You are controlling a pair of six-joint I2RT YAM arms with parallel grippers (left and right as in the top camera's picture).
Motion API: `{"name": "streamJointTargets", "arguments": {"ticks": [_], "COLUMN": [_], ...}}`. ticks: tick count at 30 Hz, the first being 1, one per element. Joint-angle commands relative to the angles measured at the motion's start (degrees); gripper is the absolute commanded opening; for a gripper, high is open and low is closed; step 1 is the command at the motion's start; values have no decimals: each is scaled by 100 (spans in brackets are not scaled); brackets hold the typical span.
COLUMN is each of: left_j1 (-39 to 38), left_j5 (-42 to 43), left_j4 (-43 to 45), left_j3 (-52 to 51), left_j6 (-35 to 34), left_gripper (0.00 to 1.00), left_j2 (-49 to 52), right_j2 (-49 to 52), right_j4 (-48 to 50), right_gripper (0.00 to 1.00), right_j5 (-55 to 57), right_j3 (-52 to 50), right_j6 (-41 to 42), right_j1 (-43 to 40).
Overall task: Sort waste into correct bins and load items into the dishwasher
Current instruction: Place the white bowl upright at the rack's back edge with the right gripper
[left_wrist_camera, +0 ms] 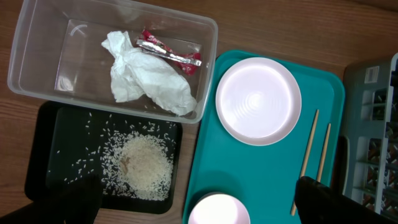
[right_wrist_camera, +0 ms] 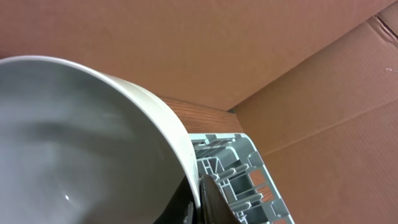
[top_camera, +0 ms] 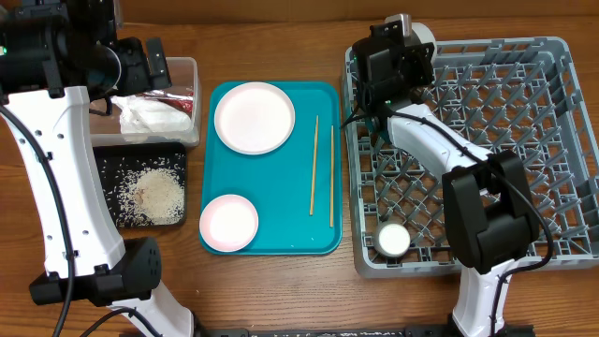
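Bowl pinched by its rim in right claw, clamped on it, over the dish rack far-left corner. It looks tipped, probably to slot between pegs. Second bowl sits at the rack's near-left. Big plate, small bowl and chopsticks lie on the teal tray, not yet loaded. Napkin and wrapper in clear tub, rice in black tray. Left claw spread wide, empty, above them.

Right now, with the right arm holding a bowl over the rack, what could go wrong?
The right gripper pinches the bowl only at its rim, so it may slip or tip on release. It hangs near the rack's corner, so it might land on the edge or outside. The chopsticks are thin and could later drop through the rack's lattice.
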Motion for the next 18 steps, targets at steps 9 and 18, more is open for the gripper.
{"name": "streamJointTargets", "arguments": {"ticks": [9,18], "left_j1": [22,22], "left_j5": [46,46], "left_j4": [13,13], "left_j3": [74,74], "left_j6": [-17,-17], "left_gripper": [100,100], "left_j2": [-26,-26], "right_j2": [63,66], "right_j4": [-378,-1084], "right_gripper": [4,4], "right_j5": [-142,-144], "right_j3": [76,76], "right_j6": [31,463], "right_j1": [297,310]}}
